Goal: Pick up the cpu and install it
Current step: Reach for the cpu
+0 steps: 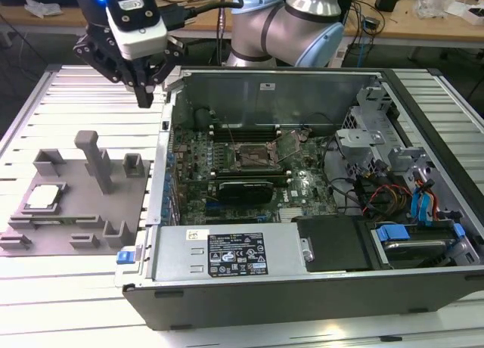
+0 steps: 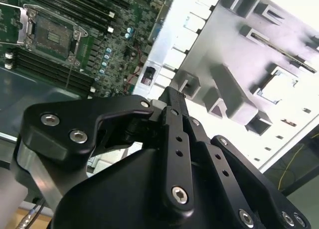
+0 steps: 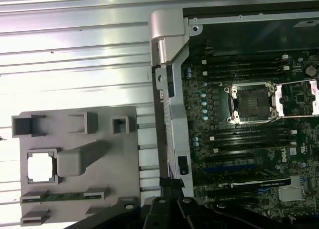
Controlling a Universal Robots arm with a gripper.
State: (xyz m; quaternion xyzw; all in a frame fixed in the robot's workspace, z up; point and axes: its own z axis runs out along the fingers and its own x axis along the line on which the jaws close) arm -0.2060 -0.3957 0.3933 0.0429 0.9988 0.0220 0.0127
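Grey tray [image 1: 128, 206] on slatted table [image 1: 45, 287], just beside the open computer case [image 1: 318, 272]. Cpu [image 1: 44, 198] flat in a square recess at the tray side farthest from the case; same cpu [image 3: 41, 168] in the first wrist view. Gripper [image 1: 145, 98], fingers pressed together on nothing, above the tray corner next to the case wall, well apart from the cpu. Tall upright post [image 1: 96, 160] and low block [image 1: 133, 165] on the tray between the two. Past the tray, inside the case: open socket frame [image 1: 255, 155], long black card [image 1: 246, 189] just beside it.
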